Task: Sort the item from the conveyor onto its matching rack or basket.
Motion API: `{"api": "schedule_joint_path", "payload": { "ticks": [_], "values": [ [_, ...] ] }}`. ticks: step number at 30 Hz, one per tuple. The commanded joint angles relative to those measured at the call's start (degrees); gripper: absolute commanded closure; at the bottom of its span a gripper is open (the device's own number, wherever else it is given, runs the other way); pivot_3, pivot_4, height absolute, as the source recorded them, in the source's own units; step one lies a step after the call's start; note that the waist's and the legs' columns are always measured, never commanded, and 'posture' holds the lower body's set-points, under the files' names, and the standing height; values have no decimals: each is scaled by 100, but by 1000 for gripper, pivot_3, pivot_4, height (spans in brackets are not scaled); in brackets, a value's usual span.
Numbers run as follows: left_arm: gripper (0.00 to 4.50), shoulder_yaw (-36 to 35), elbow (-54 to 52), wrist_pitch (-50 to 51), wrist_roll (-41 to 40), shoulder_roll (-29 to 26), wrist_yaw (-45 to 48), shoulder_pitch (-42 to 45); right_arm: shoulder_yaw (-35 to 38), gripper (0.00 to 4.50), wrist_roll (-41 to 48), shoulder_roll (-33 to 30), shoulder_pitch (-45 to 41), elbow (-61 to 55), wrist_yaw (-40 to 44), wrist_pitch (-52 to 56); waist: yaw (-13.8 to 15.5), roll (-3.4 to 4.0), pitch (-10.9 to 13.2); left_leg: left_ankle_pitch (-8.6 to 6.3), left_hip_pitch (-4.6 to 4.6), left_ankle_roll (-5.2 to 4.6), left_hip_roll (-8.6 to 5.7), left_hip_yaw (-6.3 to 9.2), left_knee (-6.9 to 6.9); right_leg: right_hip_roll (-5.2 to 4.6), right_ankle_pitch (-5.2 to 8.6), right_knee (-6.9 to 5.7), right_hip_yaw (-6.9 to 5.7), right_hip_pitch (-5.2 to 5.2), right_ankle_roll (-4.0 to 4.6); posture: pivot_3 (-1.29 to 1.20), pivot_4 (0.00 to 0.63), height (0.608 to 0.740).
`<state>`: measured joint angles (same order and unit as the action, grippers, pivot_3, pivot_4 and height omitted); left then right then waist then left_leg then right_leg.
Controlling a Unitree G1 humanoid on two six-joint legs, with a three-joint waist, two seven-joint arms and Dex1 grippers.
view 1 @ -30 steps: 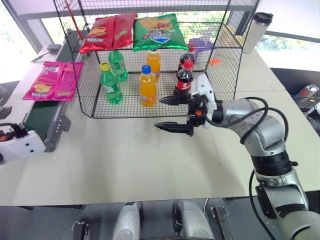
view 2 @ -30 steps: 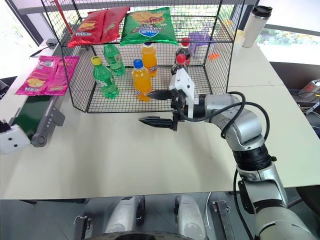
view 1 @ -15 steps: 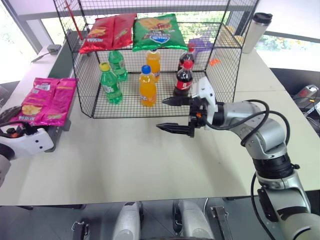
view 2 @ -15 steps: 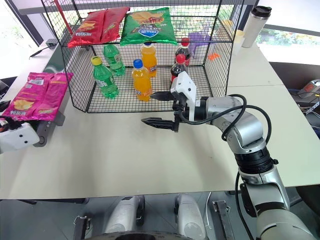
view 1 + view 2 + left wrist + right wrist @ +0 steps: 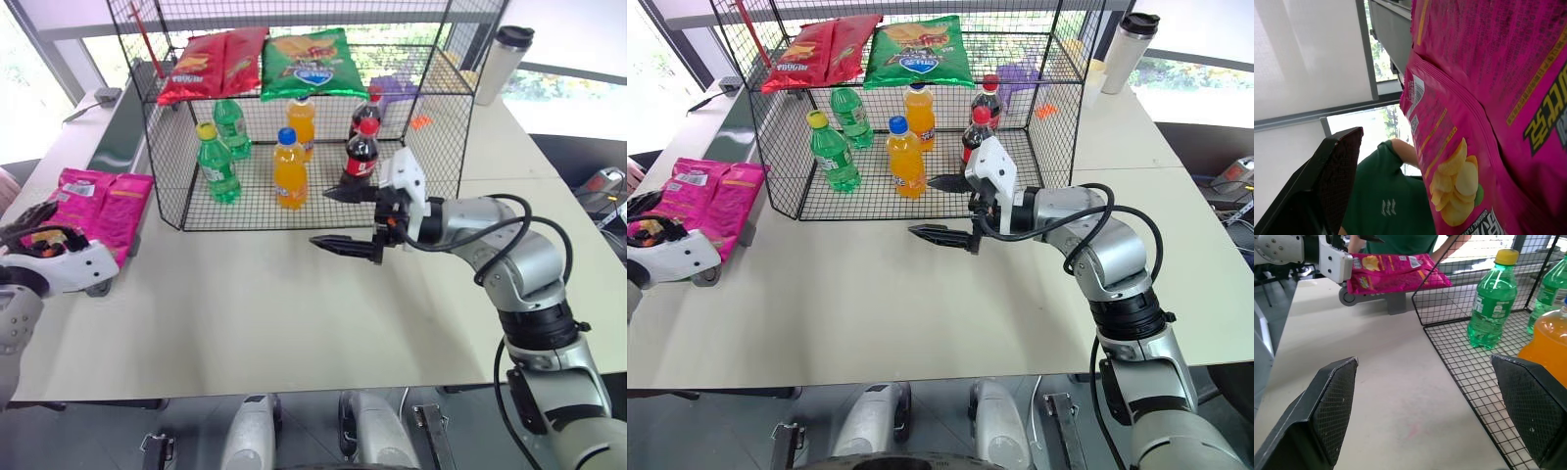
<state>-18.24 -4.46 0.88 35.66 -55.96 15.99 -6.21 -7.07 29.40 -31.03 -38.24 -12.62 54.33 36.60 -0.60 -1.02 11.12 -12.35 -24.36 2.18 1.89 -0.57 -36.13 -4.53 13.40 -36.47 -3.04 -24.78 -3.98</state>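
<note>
The item, a magenta-pink snack bag (image 5: 98, 199) with a yellow chip picture, lies at the near end of the conveyor (image 5: 123, 132), a dark-green belt left of the rack. My left gripper (image 5: 34, 227) is at the bag's near end, open, with the bag's edge between its jaws. In the left wrist view one black finger (image 5: 1332, 181) stands clear of the pink bag (image 5: 1488, 122). My right gripper (image 5: 338, 219) hangs open and empty in front of the black wire rack (image 5: 436, 147).
The rack's upper shelf holds red chip bags (image 5: 211, 64) and a green chip bag (image 5: 312, 61). Green (image 5: 216, 162), orange (image 5: 288, 168) and cola (image 5: 361, 152) bottles stand on its floor. A steel tumbler (image 5: 505, 59) stands back right. A person in green (image 5: 1386, 205) is beyond the conveyor.
The pink bag has ridden down the belt to its near end. My left gripper has come forward to meet the bag's edge. The right arm has stayed put.
</note>
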Motion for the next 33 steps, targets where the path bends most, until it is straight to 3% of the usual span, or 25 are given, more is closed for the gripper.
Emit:
{"api": "schedule_joint_path", "payload": {
  "ticks": [1, 7, 8, 13, 17, 20, 25, 29, 31, 33],
  "values": [
    [1324, 103, 38, 20, -19, 57, -19, 34, 159, 0, -29, -69, -71, -106, -24, -123, -3, 0, 0, 0, 0, 0, 0, 0, 0, 0, 0, 0, 0, 0, -1, 0, 150, 740],
    [4260, 44, -38, 64, -14, 52, -33, 16, 155, 0, -69, -41, -59, -87, -48, -160, -1, -1, 0, 0, 0, 0, 0, 0, -2, 0, -1, -5, 0, -1, -3, 0, 150, 740],
    [4460, 25, -41, 73, -17, 42, -21, 14, 153, 0, -72, -30, -61, -79, -52, -167, 0, -1, 0, 0, 0, 0, 0, 0, -2, 0, -1, -5, 0, -1, -3, 0, 150, 740],
    [4460, -182, -177, 243, -93, 11, 45, 54, 132, 0, -126, 23, -83, 10, -70, -246, -3, -1, 0, 0, 0, 0, 0, 0, -2, 0, -1, -6, 0, -1, -3, 0, 150, 740],
    [4460, -782, -698, 842, -1021, 388, 404, 467, 142, 0, -161, 43, -80, 80, -88, -323, 7, -5, -1, 0, -1, 0, 0, 2, -5, 0, -2, -7, -1, 0, -3, 0, 150, 740],
    [4460, -1578, -1165, 1749, -2227, 459, 1088, 1132, 172, 0, -221, 23, -94, 226, -61, -440, 8, -15, 0, 0, -2, 0, -1, 8, -11, 1, -2, -9, -4, 2, -4, 0, 150, 740],
    [4460, -2784, -1685, 3507, -3906, -57, 2448, 1803, 311, 0, -198, 39, -201, 523, -33, -591, -40, -18, 1, 1, 1, 0, -2, 11, -12, 4, -4, -21, -4, 2, -9, 0, 150, 740],
    [4460, -4241, -2252, 6266, -5632, -928, 4358, 1479, 709, 0, 157, 195, -421, 898, -83, -495, -70, -25, 8, 1, 10, 0, -2, 12, -10, 8, -2, -45, -2, -3, -8, 0, 150, 740],
    [4460, -4710, -2359, 6963, -6034, -1229, 4896, 1203, 827, 0, 256, 242, -482, 1022, -86, -464, -59, -24, 8, 1, 14, 0, -2, 14, -10, 7, 1, -52, -2, -2, -9, 0, 150, 740],
    [4460, -4849, -2139, 7940, -6700, -1756, 5134, 1634, 929, 0, 343, 273, -468, 1107, -69, -449, -7, -27, 8, 1, 20, 0, -3, 22, -10, 9, 6, -56, -3, 2, -5, 0, 150, 740]
  ]
}}
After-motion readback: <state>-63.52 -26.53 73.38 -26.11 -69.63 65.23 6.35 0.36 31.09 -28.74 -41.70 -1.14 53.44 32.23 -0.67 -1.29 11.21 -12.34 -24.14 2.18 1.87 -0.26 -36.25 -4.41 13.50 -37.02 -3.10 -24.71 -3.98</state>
